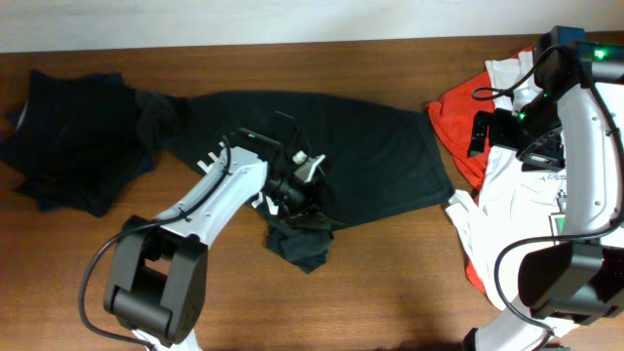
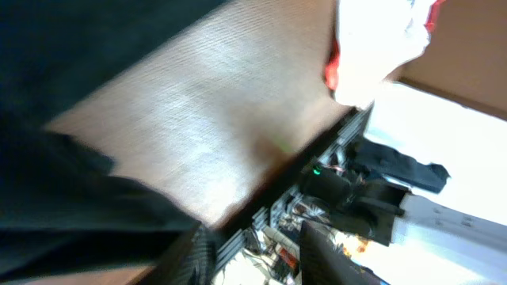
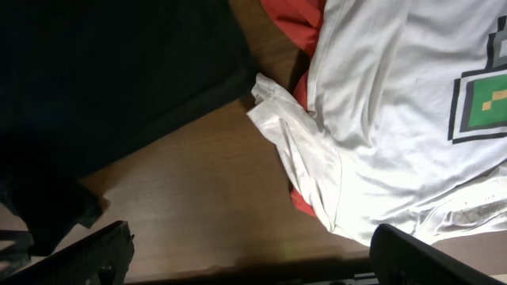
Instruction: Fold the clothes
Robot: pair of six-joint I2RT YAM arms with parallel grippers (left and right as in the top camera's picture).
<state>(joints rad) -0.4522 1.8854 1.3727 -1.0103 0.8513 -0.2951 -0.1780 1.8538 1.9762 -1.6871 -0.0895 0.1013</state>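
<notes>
A black shirt [image 1: 380, 156] lies spread across the middle of the table, with a bunched part [image 1: 302, 244] at its front edge. My left gripper [image 1: 297, 185] hovers over the shirt just above that bunch. In the blurred left wrist view its fingers [image 2: 253, 257] stand apart with nothing between them, and dark cloth [image 2: 63, 214] lies beside the left finger. My right gripper [image 1: 480, 134] is open and empty [image 3: 253, 245] above the left edge of the white and red clothes.
A pile of white [image 1: 517, 185] and red [image 1: 458, 112] clothes lies at the right edge. A stack of dark folded clothes [image 1: 68, 136] sits at the far left. Bare wood shows along the front of the table [image 1: 390, 283].
</notes>
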